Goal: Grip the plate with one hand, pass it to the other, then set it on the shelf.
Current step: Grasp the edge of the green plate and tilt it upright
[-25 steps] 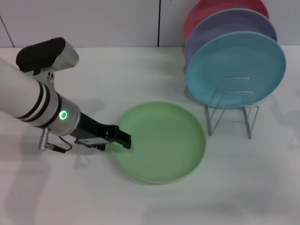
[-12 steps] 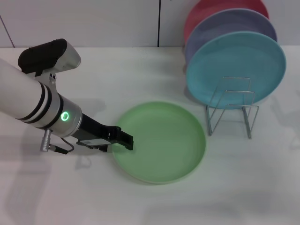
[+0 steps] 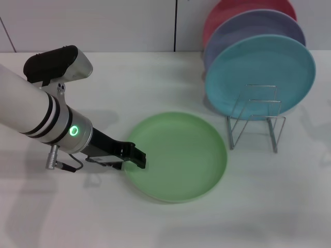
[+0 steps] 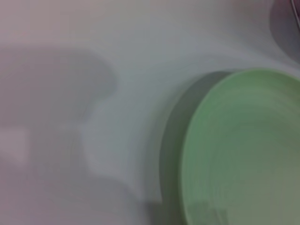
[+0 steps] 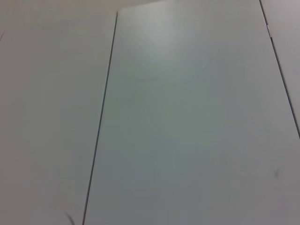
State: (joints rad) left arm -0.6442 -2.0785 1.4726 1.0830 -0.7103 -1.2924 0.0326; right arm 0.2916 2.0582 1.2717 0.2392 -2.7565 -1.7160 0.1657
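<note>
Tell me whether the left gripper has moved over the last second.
Yes, slightly. Judged against the wire rack, which has not shifted, the left gripper at the green plate edge has crept a little nearer the rack, and the arm behind it has followed.

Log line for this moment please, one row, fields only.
left gripper: at near-left rim of green plate, grip unclear | plate: flat on table | right arm: out of view | wire rack: front slot free

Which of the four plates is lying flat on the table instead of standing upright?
The light-green plate. It lies flat on the table, with the left hand at its rim. The light-blue plate, the lavender plate and the red plate stand upright in the wire rack.
</note>
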